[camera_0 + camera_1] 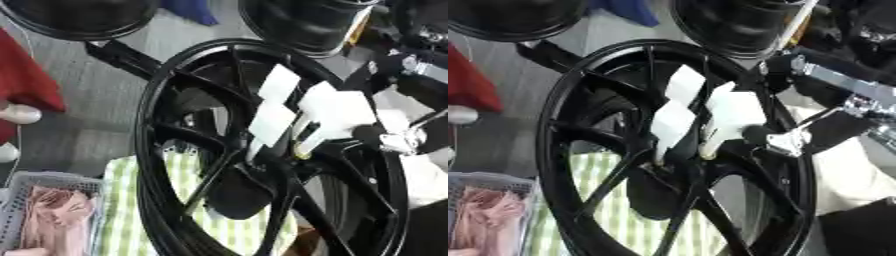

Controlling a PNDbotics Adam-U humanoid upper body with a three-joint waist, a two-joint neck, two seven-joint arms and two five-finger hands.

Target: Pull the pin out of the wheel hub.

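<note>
Hub: the black wheel hub [262, 165] fills the middle of my view, standing tilted, its spokes running out to a black rim [153, 125].
Pins: white pins [671, 122] with flat, wide heads stand in the hub's centre, clustered side by side, their thin stems going down into it near the spoke roots. I cannot count them with certainty.
My right hand: it [785, 140] comes in from the right, across the rim, and sits at the pin cluster. A black fingertip touches the rightmost white pin head [737, 112]. Whether my fingers are pinched on that pin or only resting against it, I cannot tell; the white heads hide the contact.
My right arm: black with silver joints [850, 87], reaching in from the upper right.
My left hand: I do not see it in either view.
Cloth: a green and white checked cloth [122, 200] lies under the hub, showing through the spokes at the lower left.
Basket: a grey mesh basket [17, 200] sits at the lower left, beside the cloth, holding something pinkish [57, 215].
Red thing: a red shape [26, 75] lies at the left edge, well apart from the hub.
Other wheels: two more black round parts [79, 17] show along the top edge.
</note>
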